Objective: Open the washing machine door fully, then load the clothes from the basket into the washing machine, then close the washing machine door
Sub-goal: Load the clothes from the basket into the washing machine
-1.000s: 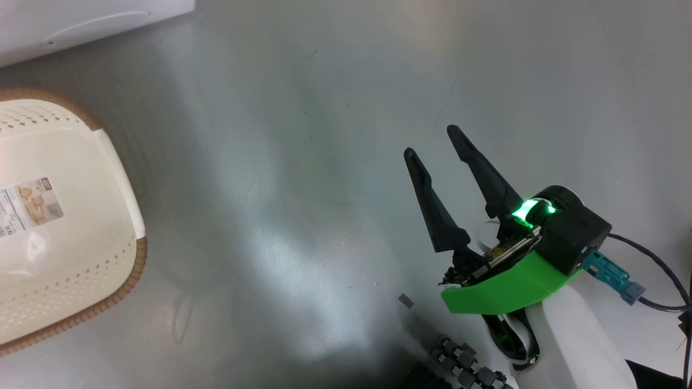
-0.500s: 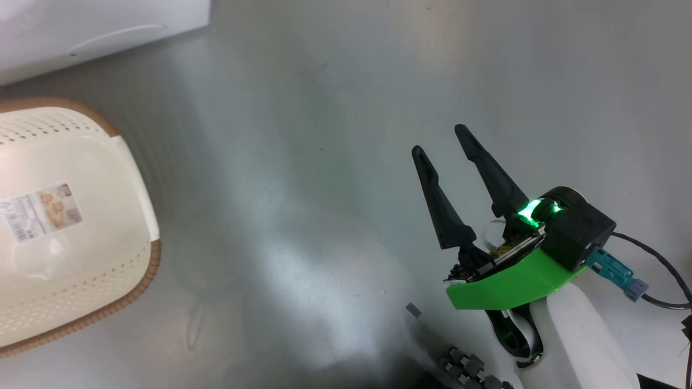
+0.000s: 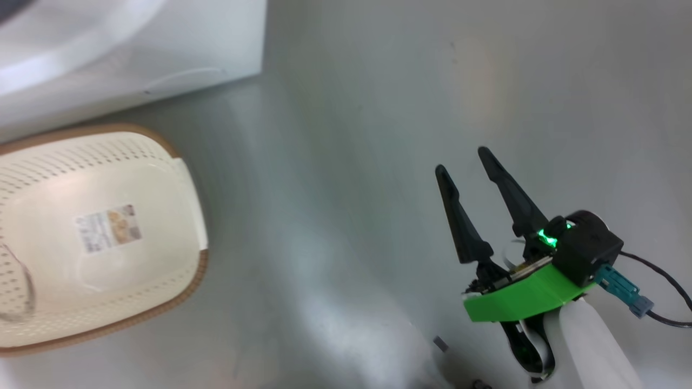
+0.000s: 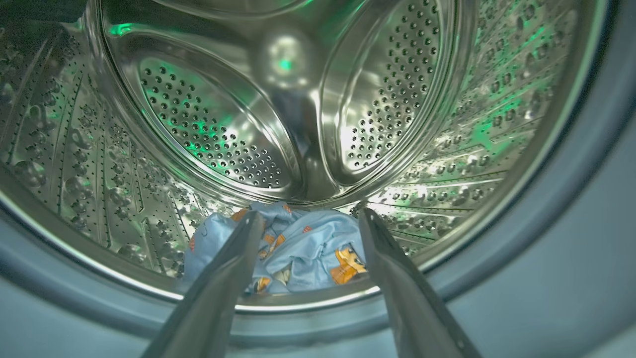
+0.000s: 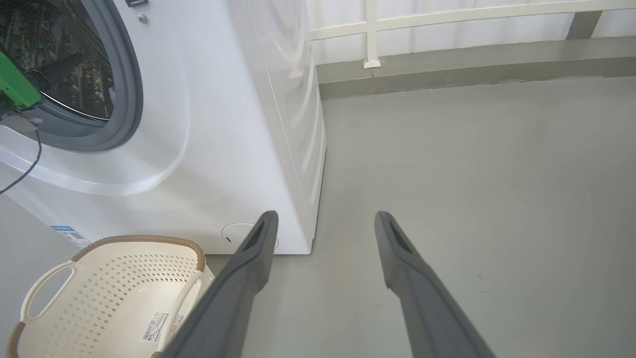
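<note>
My left tool, fingers apart and empty, points into the drum of the washing machine with the clothes lying just ahead on its bottom, nearer the machine than my spread right tool over the floor.

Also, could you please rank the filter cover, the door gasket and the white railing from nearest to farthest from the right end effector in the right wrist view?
1. Filter cover, low on the washing machine, just beyond the right end effector.
2. Door gasket, higher up, at upper left.
3. White railing, far wall, at the top.
</note>
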Tool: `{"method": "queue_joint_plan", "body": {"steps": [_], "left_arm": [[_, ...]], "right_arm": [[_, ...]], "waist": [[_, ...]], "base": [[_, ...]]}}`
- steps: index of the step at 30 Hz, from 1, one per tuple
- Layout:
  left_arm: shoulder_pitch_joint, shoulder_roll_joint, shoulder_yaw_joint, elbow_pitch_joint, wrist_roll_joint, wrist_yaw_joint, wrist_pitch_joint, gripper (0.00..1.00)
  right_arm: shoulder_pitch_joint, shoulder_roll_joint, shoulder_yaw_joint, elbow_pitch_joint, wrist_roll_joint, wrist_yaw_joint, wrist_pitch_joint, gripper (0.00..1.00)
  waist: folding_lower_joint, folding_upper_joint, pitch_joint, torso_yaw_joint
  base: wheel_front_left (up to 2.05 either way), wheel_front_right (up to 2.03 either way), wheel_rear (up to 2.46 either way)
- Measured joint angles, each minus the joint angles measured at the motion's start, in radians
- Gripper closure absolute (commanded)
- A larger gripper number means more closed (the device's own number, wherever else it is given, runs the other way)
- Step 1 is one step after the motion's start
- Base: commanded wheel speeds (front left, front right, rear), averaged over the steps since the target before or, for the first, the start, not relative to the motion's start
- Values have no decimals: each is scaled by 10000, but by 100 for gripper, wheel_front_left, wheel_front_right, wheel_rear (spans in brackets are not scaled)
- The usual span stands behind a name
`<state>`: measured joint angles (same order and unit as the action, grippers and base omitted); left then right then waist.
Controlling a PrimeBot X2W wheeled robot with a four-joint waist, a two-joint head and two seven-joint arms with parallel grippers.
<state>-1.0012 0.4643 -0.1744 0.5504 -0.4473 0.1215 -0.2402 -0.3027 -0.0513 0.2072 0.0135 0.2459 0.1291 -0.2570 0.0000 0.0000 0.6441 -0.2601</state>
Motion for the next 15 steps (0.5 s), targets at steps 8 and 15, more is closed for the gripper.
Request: {"method": "queue_joint_plan", "body": {"steps": [8,15], "left_arm": [[3831,-690,-253,-3795,255,1264,-96,0],[6121,-1074,-497,-5611,541,2056,-138,0]], "right_arm": [[698,-67,-640,-69,-322,0,134,0],[1313,-81,-959,-336,-533,0,462,0]], "waist": [[0,0,-805,712],[1,0,-1577,1156]], "base": [[0,0,0],[0,0,0]]}}
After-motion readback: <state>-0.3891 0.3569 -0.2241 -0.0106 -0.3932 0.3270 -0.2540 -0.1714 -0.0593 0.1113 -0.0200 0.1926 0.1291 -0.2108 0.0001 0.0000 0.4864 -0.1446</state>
